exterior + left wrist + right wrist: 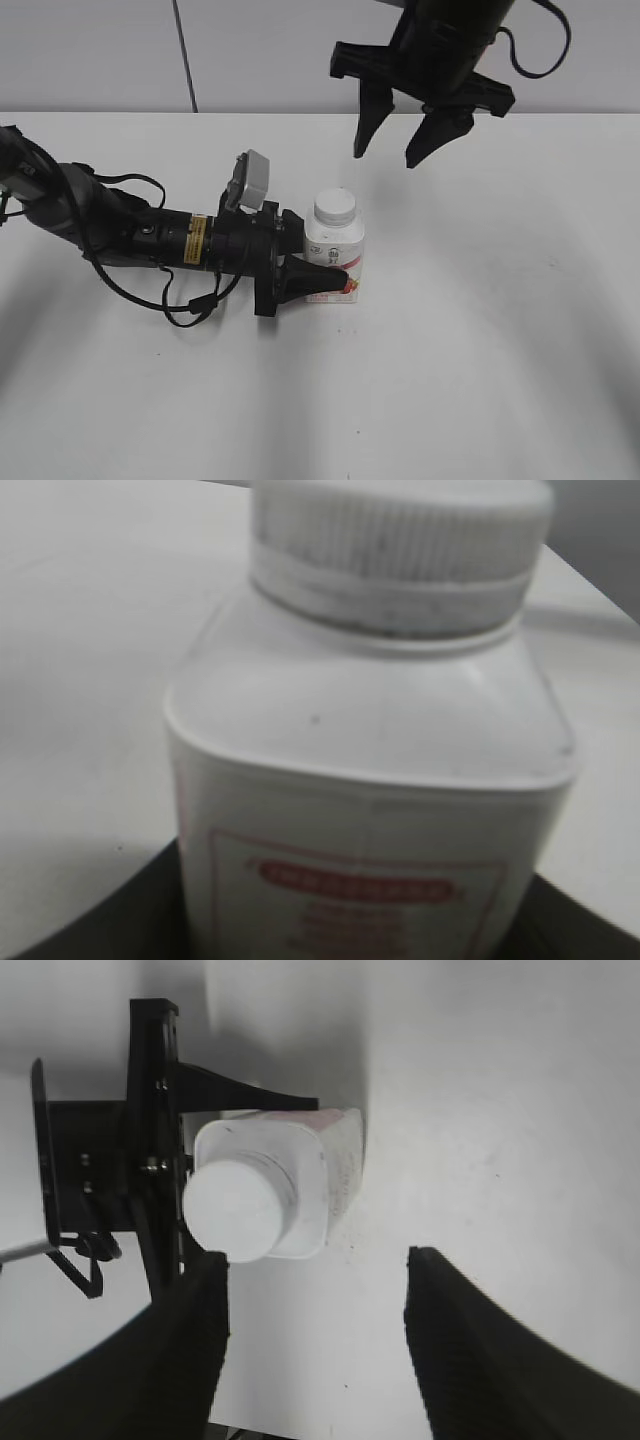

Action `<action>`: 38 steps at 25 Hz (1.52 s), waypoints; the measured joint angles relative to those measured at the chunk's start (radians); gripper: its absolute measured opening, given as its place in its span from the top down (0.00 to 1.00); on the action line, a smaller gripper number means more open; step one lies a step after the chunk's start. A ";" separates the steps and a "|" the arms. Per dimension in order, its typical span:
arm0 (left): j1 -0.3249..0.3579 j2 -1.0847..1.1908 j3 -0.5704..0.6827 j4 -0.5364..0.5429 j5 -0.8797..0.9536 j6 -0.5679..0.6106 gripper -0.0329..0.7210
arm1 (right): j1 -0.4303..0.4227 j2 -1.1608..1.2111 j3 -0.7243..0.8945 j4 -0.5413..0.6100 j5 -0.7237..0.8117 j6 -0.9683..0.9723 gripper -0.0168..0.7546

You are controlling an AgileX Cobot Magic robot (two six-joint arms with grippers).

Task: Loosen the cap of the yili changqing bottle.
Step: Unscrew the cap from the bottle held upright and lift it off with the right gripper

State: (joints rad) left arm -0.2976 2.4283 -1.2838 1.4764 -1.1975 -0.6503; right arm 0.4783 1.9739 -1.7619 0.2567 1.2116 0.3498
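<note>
Ribbed round cap [400, 545], squarish bottle [336, 262] (glossy plastic), white tabletop [480, 350]

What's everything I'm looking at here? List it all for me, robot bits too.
bottle: one, white with a pink-red label, upright on the table near the middle, held low on its body by the left gripper.
cap: one, white with a ribbed side, on the bottle's neck.
table: one, white, under everything.
wall: pale grey panels with a dark seam, behind the table.
left gripper: one, black, lying low along the table from the left, jaws around the bottle.
right gripper: one, black, jaws open and empty, hanging in the air above and behind the bottle.
</note>
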 joint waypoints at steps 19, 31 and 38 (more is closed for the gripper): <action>0.000 0.000 0.000 -0.002 0.001 0.000 0.42 | 0.056 0.113 -0.092 0.007 0.002 0.049 0.40; 0.000 0.001 0.000 -0.003 0.002 0.000 0.42 | 0.094 0.166 -0.101 0.001 0.007 0.065 0.40; 0.000 0.001 0.000 -0.005 0.002 0.000 0.42 | 0.098 0.178 -0.103 -0.028 0.009 0.068 0.40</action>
State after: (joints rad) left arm -0.2976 2.4291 -1.2838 1.4717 -1.1956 -0.6503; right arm 0.5767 2.1517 -1.8649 0.2288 1.2208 0.4183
